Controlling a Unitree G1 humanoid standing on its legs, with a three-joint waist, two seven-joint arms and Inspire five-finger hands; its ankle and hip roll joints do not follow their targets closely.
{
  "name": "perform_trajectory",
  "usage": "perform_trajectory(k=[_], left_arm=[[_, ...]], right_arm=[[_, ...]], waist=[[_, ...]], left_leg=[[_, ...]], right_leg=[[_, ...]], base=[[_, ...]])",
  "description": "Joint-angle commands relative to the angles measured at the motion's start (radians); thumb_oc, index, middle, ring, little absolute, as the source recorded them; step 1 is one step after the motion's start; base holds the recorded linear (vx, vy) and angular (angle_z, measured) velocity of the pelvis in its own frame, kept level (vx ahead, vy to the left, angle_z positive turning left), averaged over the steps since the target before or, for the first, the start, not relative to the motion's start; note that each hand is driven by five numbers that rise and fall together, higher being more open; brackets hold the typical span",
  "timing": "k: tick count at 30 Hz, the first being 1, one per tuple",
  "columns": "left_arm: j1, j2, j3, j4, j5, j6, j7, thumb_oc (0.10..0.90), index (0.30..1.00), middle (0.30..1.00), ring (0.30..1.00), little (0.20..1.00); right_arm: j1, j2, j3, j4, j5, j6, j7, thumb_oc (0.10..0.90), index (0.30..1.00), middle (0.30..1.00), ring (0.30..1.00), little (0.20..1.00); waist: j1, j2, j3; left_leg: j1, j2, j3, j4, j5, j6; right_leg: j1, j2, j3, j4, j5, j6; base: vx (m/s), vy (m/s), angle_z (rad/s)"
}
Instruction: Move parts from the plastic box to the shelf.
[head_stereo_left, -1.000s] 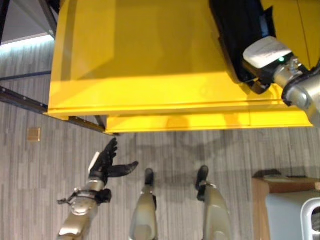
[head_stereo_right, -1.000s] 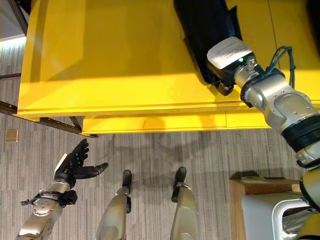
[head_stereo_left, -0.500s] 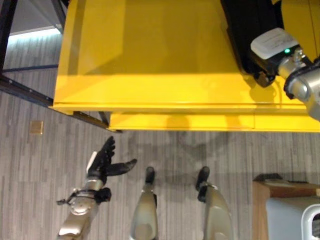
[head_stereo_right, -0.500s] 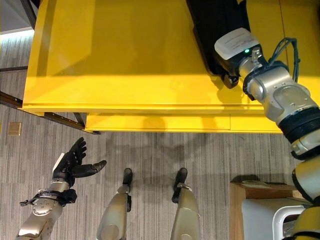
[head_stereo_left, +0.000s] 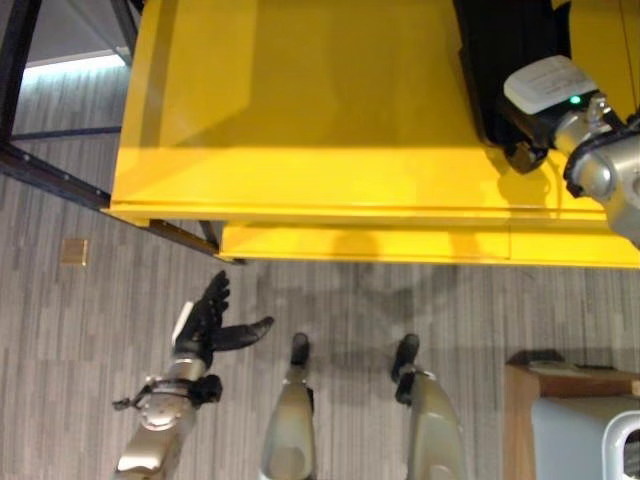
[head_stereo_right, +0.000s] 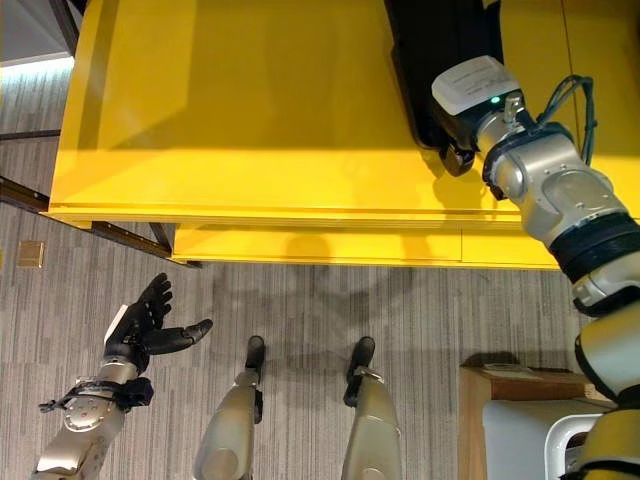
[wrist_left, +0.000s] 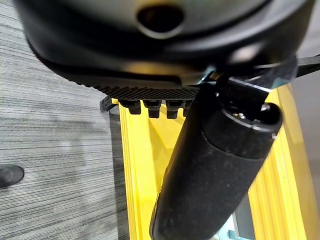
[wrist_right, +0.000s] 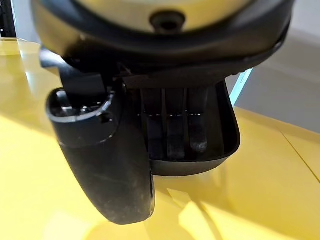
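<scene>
A black, shallow, round-edged part (wrist_right: 220, 145) lies on the yellow shelf (head_stereo_left: 300, 130).

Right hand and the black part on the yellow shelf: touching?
Touching. The right wrist view shows the right hand's fingers lying on the black part, which rests on the yellow shelf.

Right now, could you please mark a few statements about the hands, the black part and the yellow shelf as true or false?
1. The right hand is at the black part on the yellow shelf. True.
2. The left hand holds a part. False: it is open over the floor, holding nothing.
3. The part lies on the floor. False: it lies on the shelf.
4. The left hand is below the shelf's front edge. True.
</scene>
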Motion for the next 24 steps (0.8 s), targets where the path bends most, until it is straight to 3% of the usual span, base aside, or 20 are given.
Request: perform_trajectory(k=[1, 24], left_arm=[[0.019, 0.072, 0.03, -0.114, -0.03, -0.088, 0.025, 0.9, 1.0, 1.0, 1.0, 1.0], [0.012, 0.084, 0.03, -0.096, -0.046, -0.088, 0.023, 0.9, 1.0, 1.0, 1.0, 1.0]], right_arm=[[-0.165, 0.018, 0.004, 0.01, 0.066, 0.024, -0.059, 0.4, 0.3, 0.3, 0.3, 0.3], [-0.144, 0.032, -0.02, 0.051, 0.156, 0.023, -0.054, 0.4, 0.3, 0.3, 0.3, 0.3]], waist=[[0.013, -0.029, -0.035], [0.001, -0.051, -0.054]], left_leg=[[0.04, 0.034, 0.006, 0.036, -0.012, 0.011], [0.054, 0.023, 0.006, 0.051, -0.033, 0.017]], right_leg=[[-0.001, -0.052, 0.018, 0.004, 0.035, 0.089], [0.019, -0.051, 0.023, 0.001, 0.037, 0.095]], base=[[0.0, 0.0, 0.0], [0.0, 0.0, 0.0]])
